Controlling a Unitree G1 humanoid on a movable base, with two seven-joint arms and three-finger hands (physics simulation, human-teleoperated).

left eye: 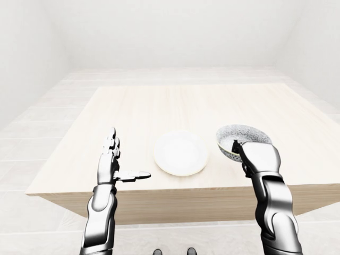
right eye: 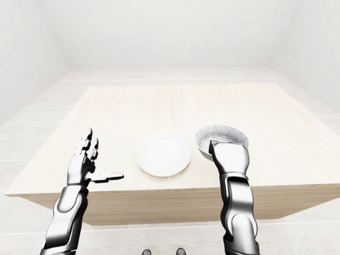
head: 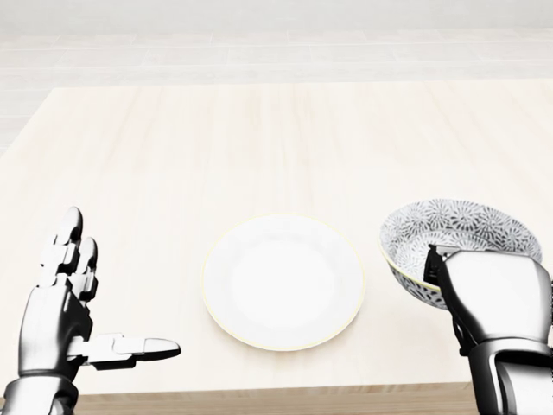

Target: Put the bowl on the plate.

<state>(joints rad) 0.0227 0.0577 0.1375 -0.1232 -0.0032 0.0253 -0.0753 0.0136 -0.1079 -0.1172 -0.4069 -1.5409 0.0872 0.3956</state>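
Floral-patterned grey ceramic bowl [head: 454, 233], rim pinched by the right hand [head: 497, 303], lies three o'clock of the round white plate [head: 282, 281].

Your left hand [head: 69, 316] stands upright at near left, palm facing right, fingers straight and thumb stuck out sideways, gripping nothing. Your right hand [head: 491, 292], near right, is clamped on the bowl's [head: 442, 226] near rim.

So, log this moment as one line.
right hand: shut on bowl | bowl: right of plate in head view, not on it | plate: bare | left hand: open, apart
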